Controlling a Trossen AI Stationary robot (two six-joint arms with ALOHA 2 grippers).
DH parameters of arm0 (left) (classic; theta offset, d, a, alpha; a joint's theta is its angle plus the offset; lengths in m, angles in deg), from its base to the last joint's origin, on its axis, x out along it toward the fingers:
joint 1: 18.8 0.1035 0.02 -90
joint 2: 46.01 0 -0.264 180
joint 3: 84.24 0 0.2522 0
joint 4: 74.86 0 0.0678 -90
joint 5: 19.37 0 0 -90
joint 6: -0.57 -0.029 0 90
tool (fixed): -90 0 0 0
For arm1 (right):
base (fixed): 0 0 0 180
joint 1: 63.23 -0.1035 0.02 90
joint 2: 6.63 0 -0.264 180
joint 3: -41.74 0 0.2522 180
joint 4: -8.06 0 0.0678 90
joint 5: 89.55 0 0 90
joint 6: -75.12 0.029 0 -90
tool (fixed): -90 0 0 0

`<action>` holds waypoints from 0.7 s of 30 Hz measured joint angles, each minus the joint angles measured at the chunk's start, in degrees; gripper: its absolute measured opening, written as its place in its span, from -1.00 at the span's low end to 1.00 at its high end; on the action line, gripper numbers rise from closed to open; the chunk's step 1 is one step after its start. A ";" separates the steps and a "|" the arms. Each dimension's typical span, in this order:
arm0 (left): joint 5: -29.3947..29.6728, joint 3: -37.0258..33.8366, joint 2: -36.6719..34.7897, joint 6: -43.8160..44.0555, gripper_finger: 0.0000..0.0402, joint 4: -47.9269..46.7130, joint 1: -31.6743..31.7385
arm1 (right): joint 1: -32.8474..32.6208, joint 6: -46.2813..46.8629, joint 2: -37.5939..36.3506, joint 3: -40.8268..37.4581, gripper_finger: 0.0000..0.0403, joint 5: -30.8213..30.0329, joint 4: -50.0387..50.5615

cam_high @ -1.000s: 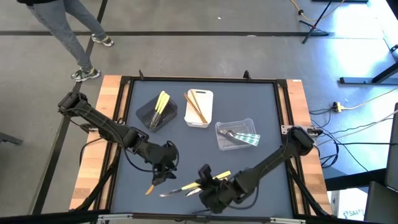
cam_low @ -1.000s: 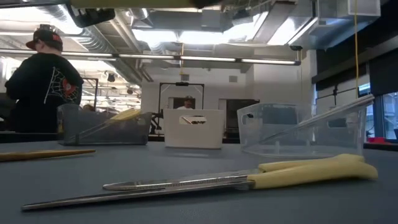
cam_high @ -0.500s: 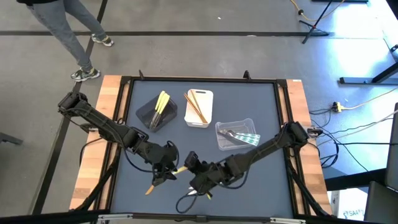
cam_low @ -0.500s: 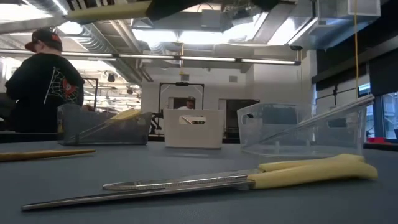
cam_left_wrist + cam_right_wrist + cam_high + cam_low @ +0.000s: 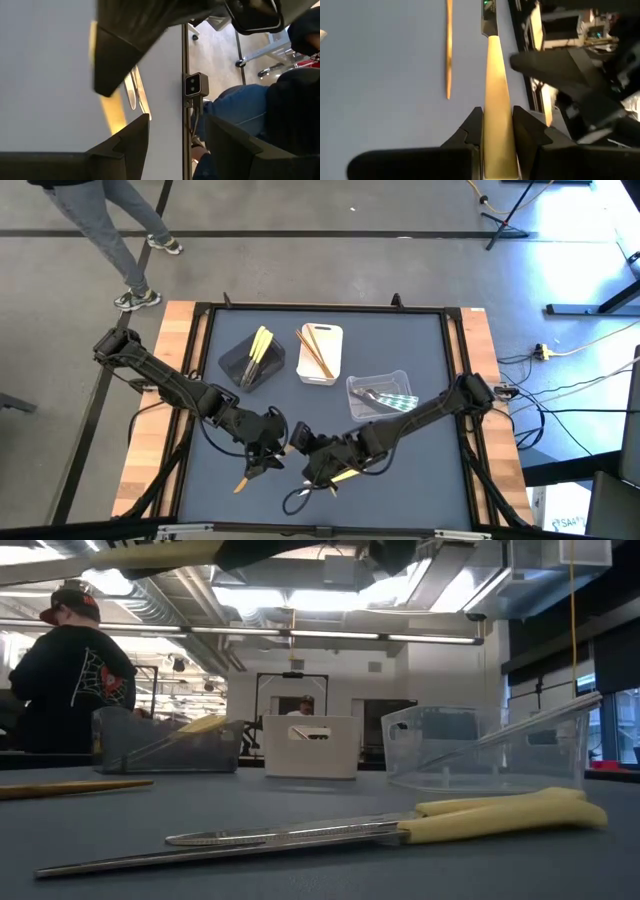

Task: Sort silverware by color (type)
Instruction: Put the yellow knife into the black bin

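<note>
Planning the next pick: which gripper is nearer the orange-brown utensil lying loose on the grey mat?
Left. The left gripper, open, hovers well above the orange-brown utensil; the right gripper, shut on a yellow-handled knife, is farther off to its right.

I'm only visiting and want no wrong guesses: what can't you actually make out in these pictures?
- High view: the right gripper hides most of the yellow-handled knife it holds.
- High view: utensils in the clear tray are too small to name.
- Left wrist view: the left gripper blocks the table below.
</note>
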 joint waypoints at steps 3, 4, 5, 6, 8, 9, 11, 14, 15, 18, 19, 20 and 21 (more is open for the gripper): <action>0.00 -0.01 0.00 0.10 -0.08 0.01 -0.02 | -0.05 0.01 0.00 0.00 -0.72 1.35 0.48; 0.00 -0.01 0.00 0.12 -0.08 0.00 0.00 | -0.09 0.01 0.00 0.00 -0.72 1.51 0.51; 0.01 -0.01 0.00 0.15 -0.08 -0.02 0.00 | -0.10 0.01 0.00 0.00 -0.72 1.62 0.54; 0.02 -0.01 0.00 0.15 -0.08 -0.02 -0.01 | -0.11 0.03 0.00 0.00 -0.72 1.91 0.60; 0.05 -0.01 0.00 0.13 -0.08 -0.04 -0.01 | -0.11 0.01 0.00 0.00 -0.72 2.45 0.61; 0.10 0.00 0.00 0.13 -0.08 -0.07 -0.02 | -0.11 -0.01 0.00 0.00 -0.72 2.78 0.63; 0.43 -0.02 0.00 0.13 -0.08 -0.11 0.00 | -0.14 -0.01 0.00 0.00 -0.72 2.85 0.61; 1.36 0.00 0.00 0.11 -0.08 -0.67 -0.01 | -0.15 -0.05 0.00 0.00 -0.72 2.87 0.55; 1.85 -0.02 0.00 0.11 -0.08 -1.01 -0.02 | -0.17 -0.25 0.00 0.00 -0.72 2.88 0.49; 2.96 0.00 0.00 0.10 -0.08 -1.40 0.00 | -0.17 -1.52 0.00 0.00 -0.72 2.87 -0.04; 3.35 0.00 0.00 0.10 -0.08 -1.42 0.00 | -0.17 -1.72 0.00 0.00 -0.72 2.87 -0.32; 3.63 0.00 0.00 0.11 -0.08 -1.40 0.00 | -0.17 -1.91 0.00 0.00 -0.72 2.87 -0.53; 3.76 -0.01 0.00 0.11 -0.08 -1.41 -0.01 | -0.17 -2.34 0.00 0.00 -0.72 2.84 -0.74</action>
